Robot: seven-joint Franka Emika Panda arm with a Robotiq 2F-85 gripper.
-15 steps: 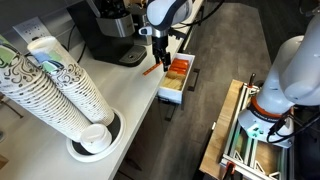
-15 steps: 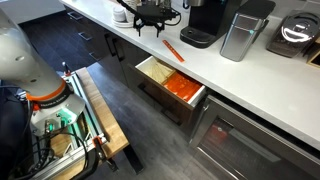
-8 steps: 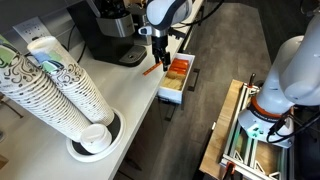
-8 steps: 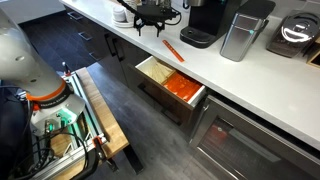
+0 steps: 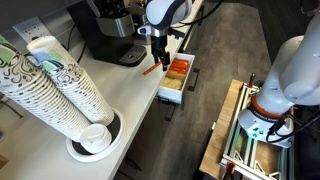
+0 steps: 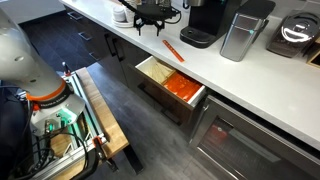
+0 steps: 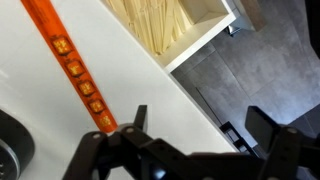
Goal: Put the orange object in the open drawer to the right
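Nothing was seen to have moved since the earlier frames: the tool (image 7: pixel 200 128) was held open and empty over the counter (image 7: pixel 55 120), apparently poised for a grasp. The orange object (image 7: pixel 68 62) was left flat on the counter, just beside one finger rather than between them, with the open drawer (image 7: pixel 190 30) lying beyond the tool.

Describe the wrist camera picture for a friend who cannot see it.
An orange stick lies slanted on a white counter, its near end by the open black gripper at the bottom. An open drawer holding pale sticks shows above.
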